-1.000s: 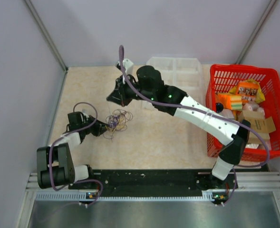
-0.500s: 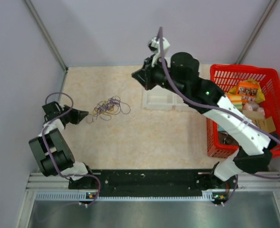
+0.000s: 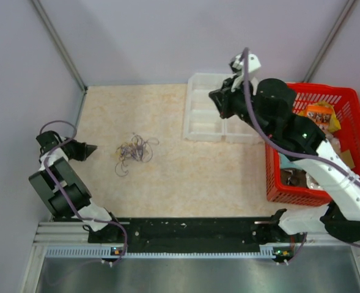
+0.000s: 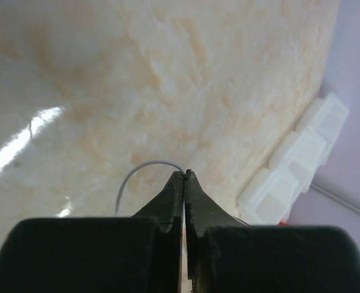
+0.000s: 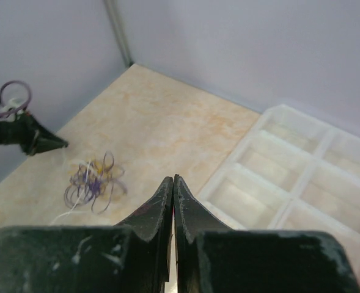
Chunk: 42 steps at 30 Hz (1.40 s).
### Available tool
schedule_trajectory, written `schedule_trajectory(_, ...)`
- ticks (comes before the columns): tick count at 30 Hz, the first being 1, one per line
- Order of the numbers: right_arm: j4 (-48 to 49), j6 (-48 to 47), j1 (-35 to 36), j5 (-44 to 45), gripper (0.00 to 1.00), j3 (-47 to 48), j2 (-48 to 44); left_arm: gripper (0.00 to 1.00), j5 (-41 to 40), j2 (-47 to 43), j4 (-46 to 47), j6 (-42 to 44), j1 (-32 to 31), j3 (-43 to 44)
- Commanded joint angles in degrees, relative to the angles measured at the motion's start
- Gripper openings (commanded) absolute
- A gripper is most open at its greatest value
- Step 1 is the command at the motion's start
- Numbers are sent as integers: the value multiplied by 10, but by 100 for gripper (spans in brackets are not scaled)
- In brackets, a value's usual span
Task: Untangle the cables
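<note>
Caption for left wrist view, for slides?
Left fingers shut on a thin grey cable strand looping from their tips, beige table below, clear compartment tray beyond.

A clear divided tray (image 3: 201, 116) sits just beside a red basket (image 3: 335, 91) (packed with assorted packets).

In the top view the cables (image 3: 132, 151) are too small for single strands to be told apart, the red basket (image 3: 326, 93) at 3 o'clock is partly covered by the right arm (image 3: 302, 137) and cut by the edge, and a thin grey strand (image 4: 131, 174) is hidden at its low end behind the left gripper (image 4: 184, 174).
</note>
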Motion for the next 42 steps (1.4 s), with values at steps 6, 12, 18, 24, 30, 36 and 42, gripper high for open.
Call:
schedule_trajectory(6, 43, -20, -62, 68, 0, 21, -56, 0, -47, -5, 12, 3, 28, 55)
schedule_trajectory(12, 43, 5, -61, -16, 0, 61, -4, 0, -2, -34, 45, -27, 25, 28)
schedule_trajectory(18, 68, 66, -30, -119, 0, -1, 72, 0, 44, -93, 64, -41, 0, -17)
schedule_trajectory(24, 110, 111, 26, -216, 0, -52, 155, 0, 71, -194, 6, -10, -84, 15)
schedule_trajectory(30, 171, 141, 27, -266, 2, -113, 185, 0, 86, -310, 21, 6, -144, 97)
schedule_trajectory(36, 202, 143, 27, -290, 28, -122, 185, 0, 107, -344, 122, -58, -173, 203)
schedule_trajectory(42, 227, 119, 24, -279, 70, -90, 192, 0, 122, -334, 199, -152, -183, 291)
